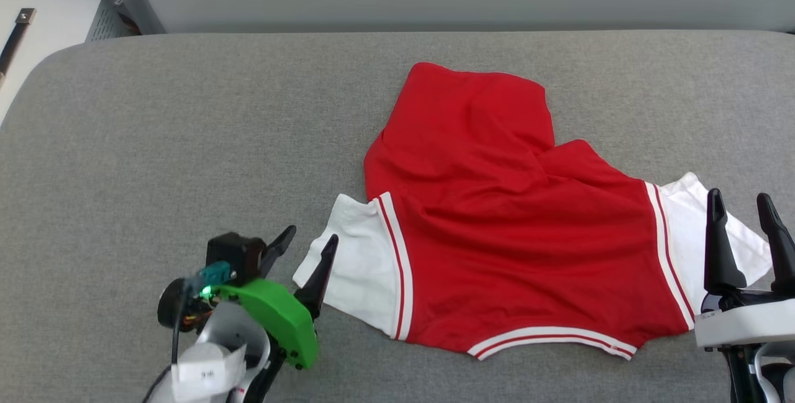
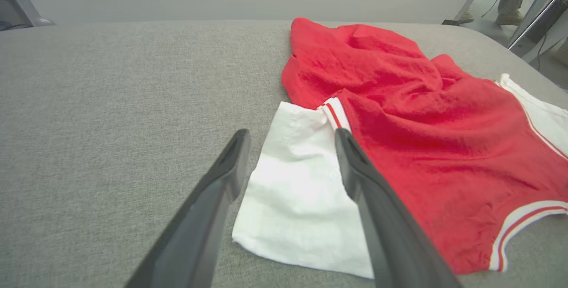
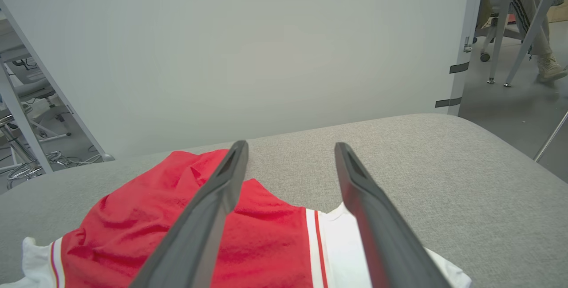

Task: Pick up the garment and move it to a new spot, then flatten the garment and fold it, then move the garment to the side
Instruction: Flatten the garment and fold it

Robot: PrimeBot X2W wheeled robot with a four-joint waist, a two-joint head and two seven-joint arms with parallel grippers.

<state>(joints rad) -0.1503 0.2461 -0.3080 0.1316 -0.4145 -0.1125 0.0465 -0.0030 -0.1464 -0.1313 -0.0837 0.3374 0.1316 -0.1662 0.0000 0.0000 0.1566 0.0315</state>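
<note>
From my head, the garment [image 1: 497,217] lies rumpled on the grey padded table [image 1: 186,142], a little toward 3 o'clock from the middle. Its red body bunches up toward 12, and a curved red-and-white striped band [image 1: 553,338] lies along its edge at 6. One white sleeve [image 1: 357,266] sticks out at 8 o'clock of the cloth and the other white sleeve [image 1: 714,248] at 3.

My left gripper [image 1: 312,234] sits at 7 o'clock in this view with its jaws spread wide. One finger crosses the outer edge of the nearer sleeve and the other stands over bare table. My right gripper [image 1: 738,195] is at 4 o'clock, jaws equally wide, with its fingers in front of the far sleeve. Neither holds anything.

Along my left wrist, the left gripper [image 2: 291,132] shows both fingers well apart. The white sleeve [image 2: 293,181] lies flat between them and under the finger toward 3. The red of the garment [image 2: 421,115] spreads from the centre out to 3 o'clock. I cannot tell whether a fingertip touches the fabric. At 1 o'clock, beyond the table, a person's feet [image 2: 506,17] stand on the floor.

Along my right wrist, the right gripper [image 3: 289,144] is also wide and empty, with its tips well above the grey table [image 3: 443,168]. The garment [image 3: 266,234] lies at 6 to 8 o'clock, its striped seam and white sleeve [image 3: 346,243] between my fingers. A pale wall panel [image 3: 222,57] rises at 12. At 2 o'clock a seated person's leg and shoe [image 3: 548,64] show.
</note>
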